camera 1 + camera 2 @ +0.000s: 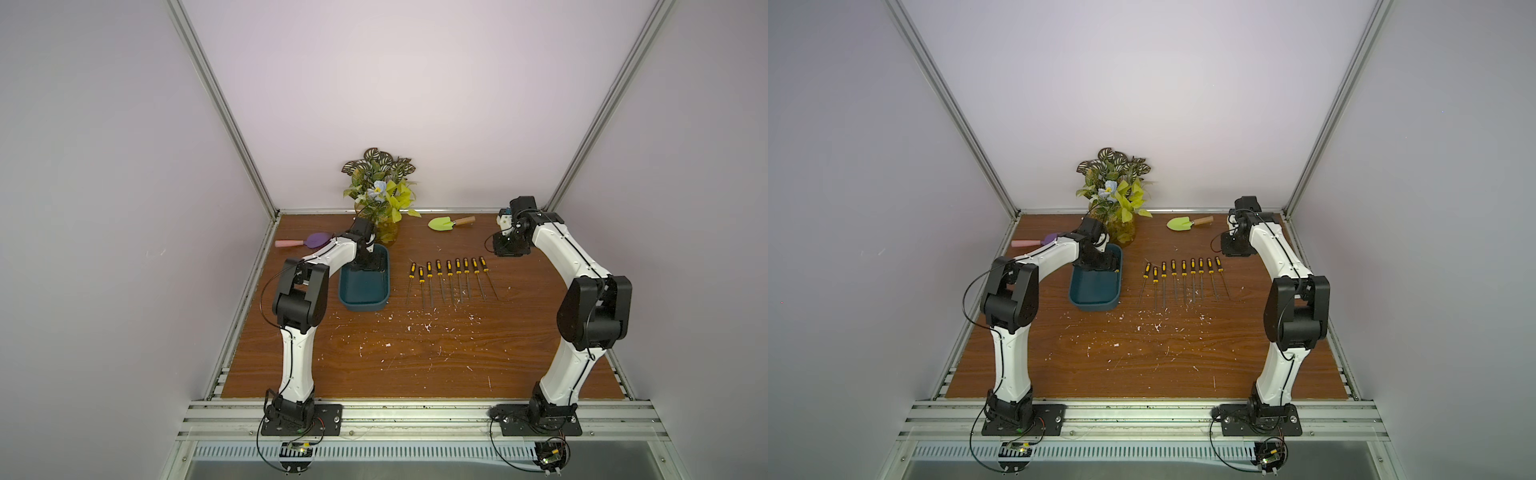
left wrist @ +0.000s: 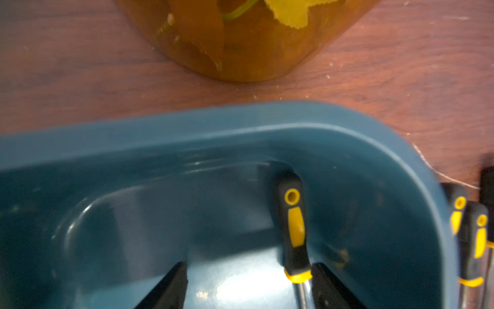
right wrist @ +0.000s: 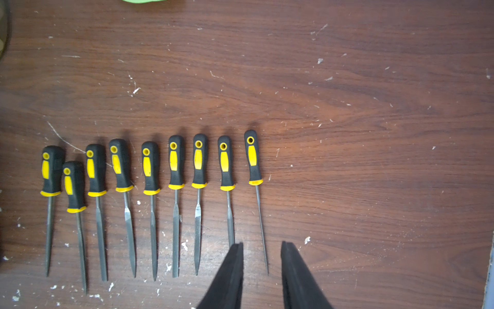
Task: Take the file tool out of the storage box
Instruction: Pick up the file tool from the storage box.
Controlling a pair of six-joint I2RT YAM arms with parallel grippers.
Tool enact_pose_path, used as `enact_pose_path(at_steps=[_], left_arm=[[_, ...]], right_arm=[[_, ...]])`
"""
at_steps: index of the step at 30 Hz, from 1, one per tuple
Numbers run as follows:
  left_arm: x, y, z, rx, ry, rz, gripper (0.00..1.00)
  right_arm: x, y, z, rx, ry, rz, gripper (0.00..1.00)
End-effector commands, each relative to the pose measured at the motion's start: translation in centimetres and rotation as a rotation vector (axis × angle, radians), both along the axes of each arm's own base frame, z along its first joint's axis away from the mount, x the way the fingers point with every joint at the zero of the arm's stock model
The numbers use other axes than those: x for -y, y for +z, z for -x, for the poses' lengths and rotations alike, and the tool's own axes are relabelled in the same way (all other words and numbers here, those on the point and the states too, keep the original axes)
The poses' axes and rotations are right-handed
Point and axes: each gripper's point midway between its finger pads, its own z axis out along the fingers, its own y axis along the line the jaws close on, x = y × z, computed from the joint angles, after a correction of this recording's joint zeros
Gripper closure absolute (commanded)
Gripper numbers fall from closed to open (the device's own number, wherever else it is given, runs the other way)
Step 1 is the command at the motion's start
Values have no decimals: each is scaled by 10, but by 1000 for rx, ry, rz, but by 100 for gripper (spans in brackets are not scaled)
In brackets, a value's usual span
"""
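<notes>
The dark teal storage box (image 1: 365, 297) (image 1: 1096, 291) lies left of the table's middle. In the left wrist view a file tool (image 2: 292, 227) with a black and yellow handle lies inside it, along one wall (image 2: 294, 115). My left gripper (image 2: 250, 264) (image 1: 371, 266) reaches down into the box's far end. Its jaws are open, and the file's yellow collar sits between them, right against one finger (image 2: 328, 283). My right gripper (image 3: 262, 243) (image 1: 508, 249) hangs above the table at the back right. It is open a little and holds nothing.
Several files (image 1: 449, 274) (image 3: 149, 171) lie in a row right of the box, handles pointing away. An amber vase with a plant (image 1: 384, 224) (image 2: 240, 40) stands just behind the box. A green trowel (image 1: 446, 223) and a purple one (image 1: 303, 241) lie at the back.
</notes>
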Motion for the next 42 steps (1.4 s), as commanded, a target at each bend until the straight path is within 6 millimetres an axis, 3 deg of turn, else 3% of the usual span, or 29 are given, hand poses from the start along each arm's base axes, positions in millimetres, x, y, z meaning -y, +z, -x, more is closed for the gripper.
enact_pose_path(at_steps=[1, 9, 14, 17, 22, 25, 29, 31, 36, 42], left_arm=[[3, -6, -1, -6, 10, -37, 26], [-2, -18, 3, -22, 14, -81, 32], [-6, -24, 6, -35, 13, -100, 42], [-8, -26, 8, -37, 14, -111, 53], [-10, -31, 9, -45, 14, -124, 54], [-11, -33, 10, -49, 12, -127, 63], [-11, -34, 11, -53, 7, -129, 86], [-11, -30, 11, -43, 6, -130, 100], [-4, -6, 14, -12, -24, -82, 100], [14, 55, 29, 84, -142, 35, 100]], right_arm=[[-1, 15, 5, 32, 5, -28, 70], [-2, 15, 7, 33, 10, -41, 70], [-4, 16, 7, 37, 17, -51, 70], [-5, 18, 7, 40, 21, -59, 70], [-7, 20, 7, 44, 26, -67, 70], [-8, 21, 8, 46, 30, -75, 70], [-10, 22, 10, 47, 39, -83, 70], [-12, 24, 11, 52, 48, -93, 70], [-26, 31, 15, 95, 91, -167, 71], [-88, 61, 37, 268, 294, -508, 67]])
